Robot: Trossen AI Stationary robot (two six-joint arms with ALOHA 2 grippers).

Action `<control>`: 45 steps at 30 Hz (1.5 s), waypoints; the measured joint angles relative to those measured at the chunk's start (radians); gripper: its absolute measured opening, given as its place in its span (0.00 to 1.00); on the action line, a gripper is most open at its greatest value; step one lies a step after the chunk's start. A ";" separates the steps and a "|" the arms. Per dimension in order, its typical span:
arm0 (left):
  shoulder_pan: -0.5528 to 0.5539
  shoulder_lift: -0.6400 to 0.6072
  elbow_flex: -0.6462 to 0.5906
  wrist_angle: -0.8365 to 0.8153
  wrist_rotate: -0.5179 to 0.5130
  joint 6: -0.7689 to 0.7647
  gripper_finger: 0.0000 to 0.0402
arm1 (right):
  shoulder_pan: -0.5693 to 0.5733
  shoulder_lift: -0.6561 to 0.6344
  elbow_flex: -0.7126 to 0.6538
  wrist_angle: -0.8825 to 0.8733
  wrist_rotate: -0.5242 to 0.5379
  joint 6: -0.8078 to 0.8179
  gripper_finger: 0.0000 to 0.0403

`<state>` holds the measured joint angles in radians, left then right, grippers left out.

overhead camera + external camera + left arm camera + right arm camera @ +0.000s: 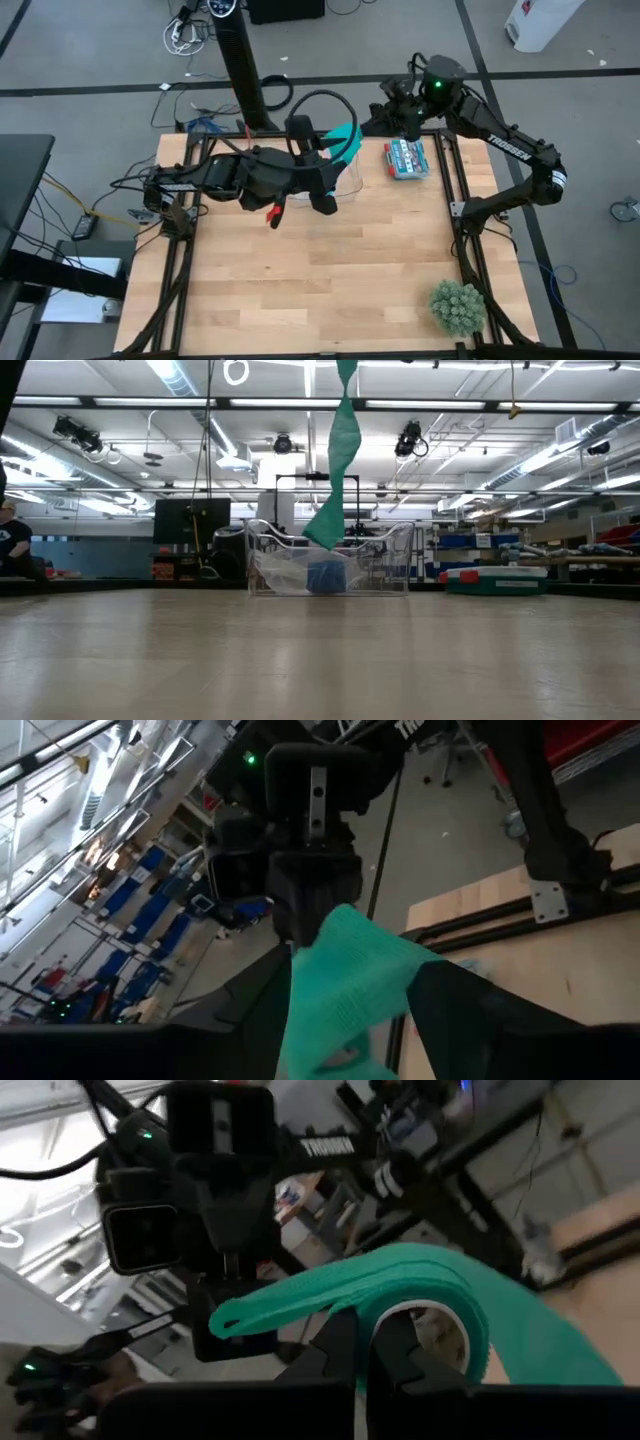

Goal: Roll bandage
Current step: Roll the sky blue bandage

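The teal bandage (343,140) is a long ribbon hanging from my right gripper above the far middle of the table. My left gripper (335,150) is part open around it, coming from the table's left. My right gripper (368,124) faces it from the right, fingers nearly together, with the bandage arching over them (420,1275). In the low view a twisted length of the bandage (343,450) hangs down, and its free end (325,535) is over the clear container (330,570). My left gripper's two fingers stand apart around the ribbon; the cloth (345,985) fills the gap between them. In the right wrist view my right gripper has the roll of the bandage (228,1323). The ribbon is lifted clear of the table. My right gripper's near-shut fingertips (340,1342) meet the ribbon where it loops over them (400,1270). In the left wrist view the ribbon's upper part (340,925) runs into this gripper. The exact place of contact is hidden by the cloth. The rest hangs slack below.
The clear container (345,182) holds a blue roll (325,577) and stands under the grippers. A blue box (405,158) lies at the far right, a green plant (458,306) at the near right corner. Bare wood table (300,270) lies toward the near edge.
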<state>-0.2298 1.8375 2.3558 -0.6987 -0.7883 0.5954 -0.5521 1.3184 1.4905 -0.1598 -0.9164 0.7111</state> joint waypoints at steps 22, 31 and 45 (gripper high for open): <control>0.029 0.000 0.000 -0.206 0.025 -0.636 0.50 | -0.040 -0.083 0.000 0.238 0.027 0.017 0.00; 0.105 0.008 -0.008 -0.227 0.277 -0.815 0.50 | 0.023 -0.101 0.000 0.490 0.065 0.200 0.00; 0.198 0.017 -0.021 -0.224 0.444 -0.841 0.50 | 0.156 -0.100 0.000 0.620 0.147 0.291 0.00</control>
<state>-0.0314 1.8544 2.3352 -0.9229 -0.3447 -0.2455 -0.3958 1.2181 1.4906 0.4599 -0.7693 1.0023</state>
